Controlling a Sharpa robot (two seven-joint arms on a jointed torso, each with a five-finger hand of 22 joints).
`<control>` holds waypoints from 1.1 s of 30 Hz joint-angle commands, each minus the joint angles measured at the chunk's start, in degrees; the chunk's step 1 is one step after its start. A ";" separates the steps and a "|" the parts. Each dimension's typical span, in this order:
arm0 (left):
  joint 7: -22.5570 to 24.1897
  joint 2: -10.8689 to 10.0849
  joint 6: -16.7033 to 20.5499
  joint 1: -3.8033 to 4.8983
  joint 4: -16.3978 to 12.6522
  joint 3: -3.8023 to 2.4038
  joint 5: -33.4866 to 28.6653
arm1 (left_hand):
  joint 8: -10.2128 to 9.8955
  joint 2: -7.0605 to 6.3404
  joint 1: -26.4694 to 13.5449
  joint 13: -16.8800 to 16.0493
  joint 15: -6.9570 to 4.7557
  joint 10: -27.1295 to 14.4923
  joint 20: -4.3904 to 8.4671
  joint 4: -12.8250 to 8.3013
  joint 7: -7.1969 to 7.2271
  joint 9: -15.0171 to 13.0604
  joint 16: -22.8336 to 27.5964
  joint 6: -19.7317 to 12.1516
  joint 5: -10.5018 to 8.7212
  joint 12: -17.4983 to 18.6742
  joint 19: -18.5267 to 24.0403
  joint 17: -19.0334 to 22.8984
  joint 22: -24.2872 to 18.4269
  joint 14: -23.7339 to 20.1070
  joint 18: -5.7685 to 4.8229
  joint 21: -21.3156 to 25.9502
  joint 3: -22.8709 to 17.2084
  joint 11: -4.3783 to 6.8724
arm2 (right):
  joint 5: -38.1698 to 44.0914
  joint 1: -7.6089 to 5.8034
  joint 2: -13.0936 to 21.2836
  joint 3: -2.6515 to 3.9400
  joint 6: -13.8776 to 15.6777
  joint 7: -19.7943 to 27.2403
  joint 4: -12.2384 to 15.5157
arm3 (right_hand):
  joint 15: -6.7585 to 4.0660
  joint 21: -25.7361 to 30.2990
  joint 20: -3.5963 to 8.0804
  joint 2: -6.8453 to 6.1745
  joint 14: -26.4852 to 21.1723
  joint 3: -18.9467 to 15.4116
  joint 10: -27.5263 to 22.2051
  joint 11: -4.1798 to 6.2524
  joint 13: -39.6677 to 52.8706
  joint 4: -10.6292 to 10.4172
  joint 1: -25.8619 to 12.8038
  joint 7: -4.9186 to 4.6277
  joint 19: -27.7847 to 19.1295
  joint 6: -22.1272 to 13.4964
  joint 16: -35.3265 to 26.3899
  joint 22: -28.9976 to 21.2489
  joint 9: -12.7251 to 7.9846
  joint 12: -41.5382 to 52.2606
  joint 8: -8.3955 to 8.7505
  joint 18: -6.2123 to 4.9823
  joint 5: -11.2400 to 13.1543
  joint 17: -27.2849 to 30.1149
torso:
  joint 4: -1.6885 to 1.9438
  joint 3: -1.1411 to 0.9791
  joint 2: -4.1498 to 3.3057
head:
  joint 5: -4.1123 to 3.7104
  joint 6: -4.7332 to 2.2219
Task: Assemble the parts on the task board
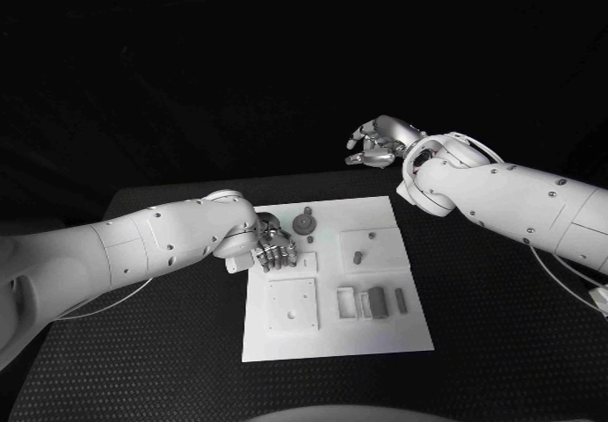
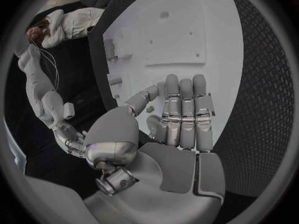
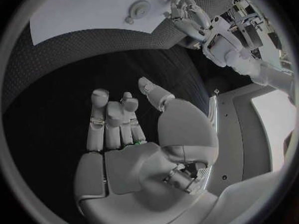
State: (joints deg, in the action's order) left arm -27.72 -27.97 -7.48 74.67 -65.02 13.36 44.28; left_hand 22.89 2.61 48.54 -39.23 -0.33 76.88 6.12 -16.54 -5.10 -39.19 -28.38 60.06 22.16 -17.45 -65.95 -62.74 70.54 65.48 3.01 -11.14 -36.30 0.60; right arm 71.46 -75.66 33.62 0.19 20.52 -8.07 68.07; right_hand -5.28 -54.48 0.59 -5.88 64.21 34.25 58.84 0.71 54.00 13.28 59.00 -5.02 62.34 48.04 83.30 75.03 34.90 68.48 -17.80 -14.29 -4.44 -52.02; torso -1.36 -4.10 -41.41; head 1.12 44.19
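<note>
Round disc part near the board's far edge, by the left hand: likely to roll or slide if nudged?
The round part lies flat on the task board, so it would probably slide, not roll. It looks small and rigid, likely light. The left hand is nearly closed beside it.

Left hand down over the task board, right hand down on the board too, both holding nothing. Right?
Not quite. The right hand is not on the task board: the head view shows it raised beyond the board's far edge, over the dark. The left hand is down over the board, and it probably holds something; only the right hand is empty.

White task board (image 1: 380, 327), grey parts (image 1: 384, 301), black table (image 1: 494, 334).
</note>
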 commanded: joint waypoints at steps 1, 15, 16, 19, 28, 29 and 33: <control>0.33 0.31 -0.56 -0.11 0.19 0.03 0.42 | 0.35 0.83 0.58 -0.06 -0.06 -0.27 -0.04 -0.02 1.45 -0.08 -0.22 2.03 0.06 -0.25 0.02 0.08 0.08 -0.42 -0.05 -0.03 -0.47 0.04 | -0.03 0.00 -0.11 0.03 -0.80 0.40 0.15 | 0.00 0.38 -0.17 0.36 -0.59 0.05 -4.35 -1.42 -0.06 0.28 0.27 -1.95 -0.36 6.29 -0.29 0.83 0.04 -0.19 0.20 -0.71 -0.10 -0.06 | 0.00 -0.01 0.00 | 0.05 0.01; 0.10 0.55 0.46 -0.68 0.18 0.03 0.42 | 0.16 0.84 0.34 -0.17 -0.02 -0.45 -0.08 0.11 1.36 -0.36 -0.41 1.91 -0.36 -0.39 0.04 0.24 0.28 -0.56 -0.08 0.07 -0.35 0.00 | -0.13 0.00 -0.16 0.03 -1.17 0.40 0.10 | 0.01 0.40 -0.19 0.38 -0.61 0.03 -4.37 -1.42 -0.08 0.28 0.23 -1.95 -0.37 6.29 -0.29 0.83 0.05 -0.17 0.22 -0.71 -0.10 -0.07 | -0.09 -0.12 0.05 | -0.08 0.01; 0.11 0.57 0.20 -0.69 0.14 0.03 0.42 | -0.02 0.84 0.18 -0.25 -0.02 -0.59 -0.09 0.17 1.29 -0.55 -0.54 1.78 -1.23 -0.49 0.02 0.39 0.39 -0.65 -0.06 0.18 -0.26 -0.01 | -0.14 0.00 -0.14 0.03 -1.22 0.39 0.09 | 0.01 0.40 -0.19 0.38 -0.61 0.02 -4.37 -1.43 -0.08 0.28 0.22 -1.95 -0.38 6.29 -0.29 0.83 0.05 -0.17 0.22 -0.71 -0.10 -0.07 | -0.09 -0.10 0.03 | -0.11 0.00; -0.07 0.63 0.43 -0.71 0.01 0.03 0.42 | -0.33 0.20 -0.06 -0.45 -0.11 -0.73 -0.13 1.04 1.41 -1.16 -1.03 2.04 -9.84 -0.85 -0.24 0.84 0.70 -0.73 -0.01 0.50 0.06 0.05 | -0.20 0.00 -0.15 0.03 -1.23 0.39 0.07 | 0.01 0.40 -0.19 0.39 -0.62 0.02 -4.37 -1.43 -0.08 0.27 0.21 -1.96 -0.38 6.29 -0.29 0.83 0.05 -0.17 0.22 -0.71 -0.10 -0.07 | -0.08 -0.06 -0.01 | -0.12 0.08; 0.04 0.44 0.74 -0.72 0.03 0.03 0.42 | -1.29 -4.92 -4.79 -0.59 0.04 -1.40 -0.16 3.78 1.14 -2.12 -1.68 1.60 -19.40 -1.04 -0.27 1.54 1.08 -1.28 0.07 1.46 5.27 -0.08 | -0.26 0.00 -0.15 0.03 -1.27 0.37 0.17 | 0.02 0.42 -0.21 0.37 -0.64 -0.01 -4.40 -1.44 -0.10 0.23 0.13 -1.97 -0.39 6.26 -0.31 0.83 0.04 -0.18 0.25 -0.71 -0.09 -0.07 | 0.03 -0.04 0.00 | -0.17 0.01; 0.07 0.34 0.57 -0.72 0.00 0.03 0.42 | -1.35 -5.27 -5.37 -0.59 0.05 -1.49 -0.16 3.92 1.11 -2.16 -1.68 1.51 -19.39 -1.02 -0.22 1.56 1.07 -1.37 0.09 1.54 5.80 -0.09 | -0.27 0.00 -0.14 0.03 -1.28 0.37 0.15 | 0.02 0.42 -0.22 0.36 -0.64 -0.02 -4.40 -1.44 -0.10 0.22 0.11 -1.97 -0.40 6.25 -0.31 0.83 0.04 -0.18 0.25 -0.71 -0.09 -0.07 | 0.02 -0.02 0.00 | -0.17 0.01; 0.24 0.01 0.58 -0.72 -0.14 0.03 0.42 | -1.61 -6.32 -7.17 -0.61 0.08 -1.85 -0.17 4.45 1.04 -2.30 -1.63 1.16 -19.38 -0.93 0.01 1.66 1.02 -1.76 0.21 1.89 7.29 -0.14 | -0.31 0.00 -0.03 0.03 -1.27 0.35 0.12 | 0.02 0.43 -0.22 0.34 -0.65 -0.03 -4.42 -1.45 -0.10 0.21 0.09 -1.98 -0.40 6.24 -0.31 0.83 0.04 -0.18 0.27 -0.71 -0.09 -0.07 | 0.02 0.02 0.02 | -0.20 0.03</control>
State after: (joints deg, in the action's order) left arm -27.81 -27.94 -6.93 73.97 -64.94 13.39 44.54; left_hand 21.46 -3.73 41.81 -39.80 -0.26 75.32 5.92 -12.08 -4.19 -41.46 -29.90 61.62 3.04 -18.36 -66.15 -61.16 71.56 64.09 2.91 -9.48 -29.16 0.52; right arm 71.35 -75.66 33.56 0.19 19.90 -8.09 68.15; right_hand -5.21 -54.25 0.39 -5.88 63.89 34.24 58.84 0.71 53.94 13.28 59.00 -5.02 62.14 48.04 83.30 75.03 34.90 68.48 -17.80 -14.34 -4.44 -52.02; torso -1.35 -4.10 -41.39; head 0.94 44.20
